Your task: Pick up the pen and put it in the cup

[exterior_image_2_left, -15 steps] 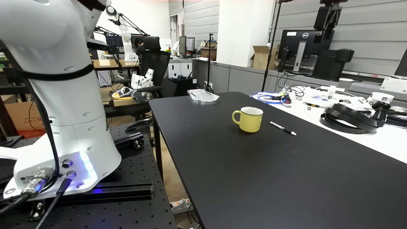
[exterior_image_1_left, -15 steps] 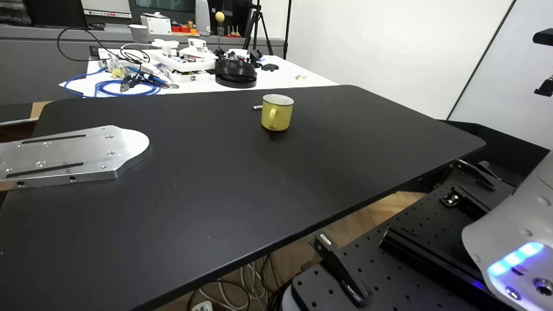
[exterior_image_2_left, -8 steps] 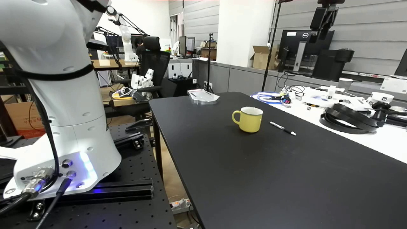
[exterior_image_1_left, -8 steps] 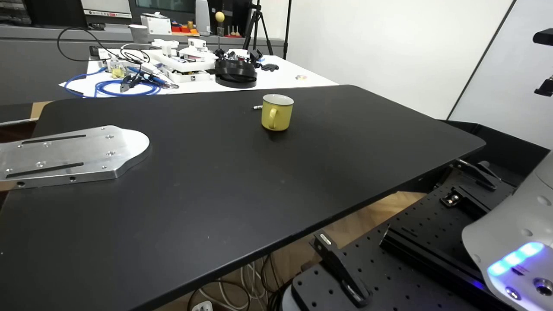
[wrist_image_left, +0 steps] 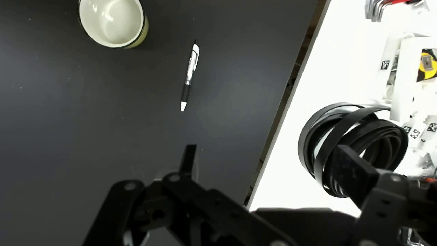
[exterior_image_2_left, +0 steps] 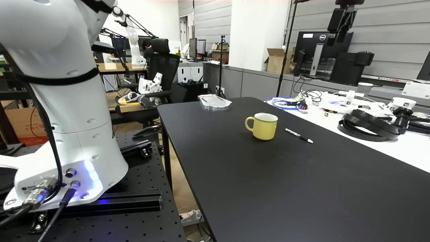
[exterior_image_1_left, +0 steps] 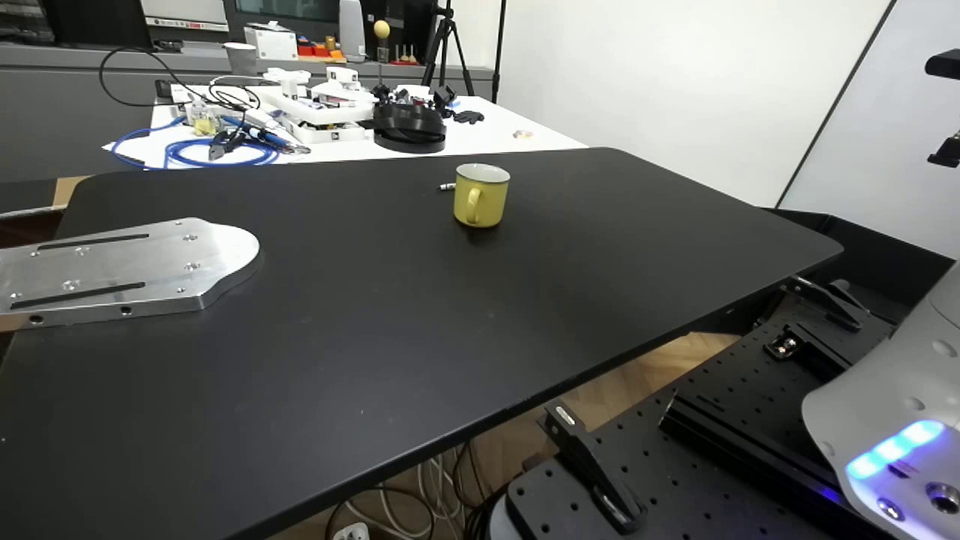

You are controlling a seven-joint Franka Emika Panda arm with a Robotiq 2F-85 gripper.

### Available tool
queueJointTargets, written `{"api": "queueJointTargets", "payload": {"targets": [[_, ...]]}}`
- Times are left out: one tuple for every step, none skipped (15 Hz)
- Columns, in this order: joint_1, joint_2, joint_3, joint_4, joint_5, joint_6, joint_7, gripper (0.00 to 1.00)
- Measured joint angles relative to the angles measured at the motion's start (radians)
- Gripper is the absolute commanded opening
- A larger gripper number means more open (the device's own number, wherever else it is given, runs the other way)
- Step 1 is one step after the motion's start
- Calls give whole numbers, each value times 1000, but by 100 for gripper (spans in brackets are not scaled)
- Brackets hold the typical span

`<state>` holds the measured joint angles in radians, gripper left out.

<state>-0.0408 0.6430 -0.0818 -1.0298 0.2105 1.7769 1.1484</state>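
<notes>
Compared with one second ago, the gripper (exterior_image_2_left: 336,37) hangs slightly farther left in an exterior view; compared with half a second ago, I see no shift. The cup (exterior_image_2_left: 263,127) and pen (exterior_image_2_left: 298,135) sit where they did in both exterior views.

Gripper: fingers (wrist_image_left: 188,159) spread wide in the wrist view.

Pen: lies flat on the dark table (exterior_image_2_left: 235,168), well apart from the gripper and below it. In the wrist view it is on the far side of the finger at left, white tip towards the gripper. The right finger overlaps a coil of black belt (wrist_image_left: 334,138) on the white table (wrist_image_left: 341,68).

Cup: stands upright on the dark table, near the pen but not touching; in an exterior view it hides most of the pen (exterior_image_1_left: 448,187), one pale end showing to its left
</notes>
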Motion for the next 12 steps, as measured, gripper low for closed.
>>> {"api": "queueJointTargets", "payload": {"targets": [[3, 2, -2, -11, -5, 12, 0, 100], [6, 7, -4, -29, -12, 29, 1, 100], [10, 14, -5, -55, -19, 51, 2, 100], [14, 23, -6, -82, -25, 73, 2, 100], [18, 33, -7, -110, -36, 96, 4, 100], [22, 43, -8, -139, -44, 118, 6, 100], [26, 52, -8, -165, -53, 135, 9, 100], [31, 60, -9, -191, -59, 153, 11, 100], [36, 66, -12, -218, -65, 172, 15, 100], [42, 70, -15, -246, -73, 190, 22, 100], [48, 73, -19, -275, -76, 211, 31, 100], [54, 76, -23, -303, -78, 235, 39, 100]]}}
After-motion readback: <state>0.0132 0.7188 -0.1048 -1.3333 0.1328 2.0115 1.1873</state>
